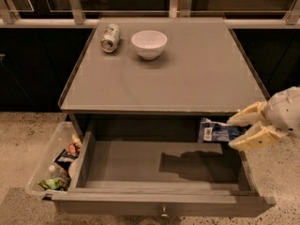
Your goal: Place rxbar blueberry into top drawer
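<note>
The rxbar blueberry [216, 131] is a dark blue wrapper with a white label patch, held level over the back right part of the open top drawer [159, 165]. My gripper [240, 131] comes in from the right edge, its cream fingers [247, 115] shut on the bar's right end. The bar hangs above the drawer's grey bottom and casts a shadow there. The drawer is pulled fully out, with its front panel and small metal knob [163, 214] toward the camera.
A silver-green soda can [110, 37] lies on its side and a white bowl [149, 43] stands at the back of the grey counter top [187, 78]. A clear plastic bin of snacks [54, 163] sits on the floor left of the drawer.
</note>
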`<state>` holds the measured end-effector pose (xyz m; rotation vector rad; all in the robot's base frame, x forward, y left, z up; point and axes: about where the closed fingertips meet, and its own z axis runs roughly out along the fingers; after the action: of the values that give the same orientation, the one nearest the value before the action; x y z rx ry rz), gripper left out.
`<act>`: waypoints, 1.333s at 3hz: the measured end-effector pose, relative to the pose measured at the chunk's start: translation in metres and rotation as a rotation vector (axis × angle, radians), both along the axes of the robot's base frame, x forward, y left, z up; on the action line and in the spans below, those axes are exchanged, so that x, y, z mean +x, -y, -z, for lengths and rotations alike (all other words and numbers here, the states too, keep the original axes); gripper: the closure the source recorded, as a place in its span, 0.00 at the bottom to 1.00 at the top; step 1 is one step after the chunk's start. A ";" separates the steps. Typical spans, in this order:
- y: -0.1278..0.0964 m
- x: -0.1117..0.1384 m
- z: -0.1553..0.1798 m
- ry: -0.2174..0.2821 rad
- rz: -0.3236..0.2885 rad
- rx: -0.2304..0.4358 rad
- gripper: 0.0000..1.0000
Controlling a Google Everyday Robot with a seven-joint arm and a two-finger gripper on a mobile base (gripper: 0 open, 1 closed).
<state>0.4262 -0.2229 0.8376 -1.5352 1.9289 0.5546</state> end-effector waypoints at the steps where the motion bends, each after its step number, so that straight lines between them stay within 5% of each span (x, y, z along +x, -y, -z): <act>1: 0.000 0.000 0.000 0.000 0.000 0.000 1.00; 2: -0.009 -0.023 0.020 -0.016 -0.024 -0.028 1.00; 3: -0.018 -0.060 0.091 -0.064 -0.030 -0.066 1.00; 4: -0.026 -0.081 0.117 -0.121 -0.040 -0.067 1.00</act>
<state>0.3456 -0.1972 0.7207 -1.6188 2.0297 0.6178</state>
